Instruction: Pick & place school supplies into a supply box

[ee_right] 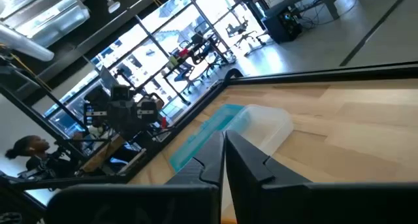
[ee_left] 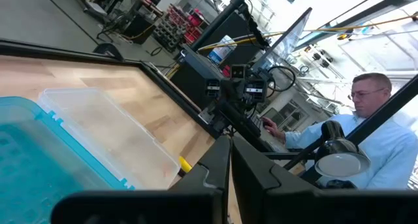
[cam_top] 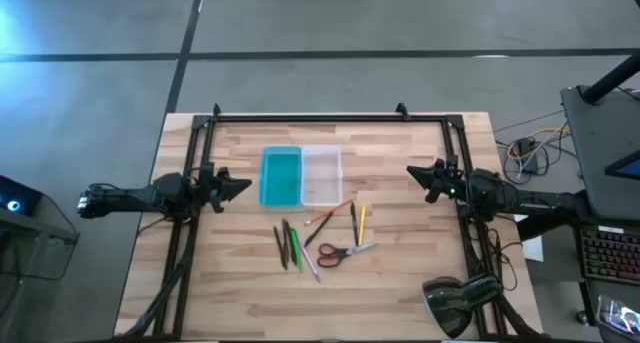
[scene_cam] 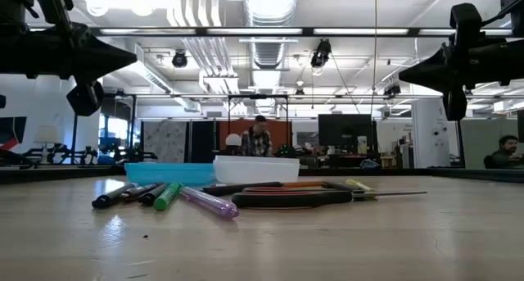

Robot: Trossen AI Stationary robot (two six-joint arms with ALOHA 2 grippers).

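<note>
**Both grippers clenched and empty, supplies still on the table**

The left gripper [cam_top: 243, 186] is seen with its jaws pressed fully together, and nothing is held or touched by it. The right gripper [cam_top: 413, 171] is closed in the same way and is also empty. Both are raised above the wooden table [cam_top: 400, 283], one at each side edge.

The supply box [cam_top: 301, 176] is laid open near the far middle of the table, its teal lid half toward the left arm and its clear tray half toward the right arm. The pencils and pens [cam_top: 292, 246] and the red-handled scissors [cam_top: 340, 251] are spread just in front of it, apart from the box. Bare wood is left between each gripper and these things.

In the low view the single pens are hard to separate. The wrist views are partly blocked by the fingers.
</note>
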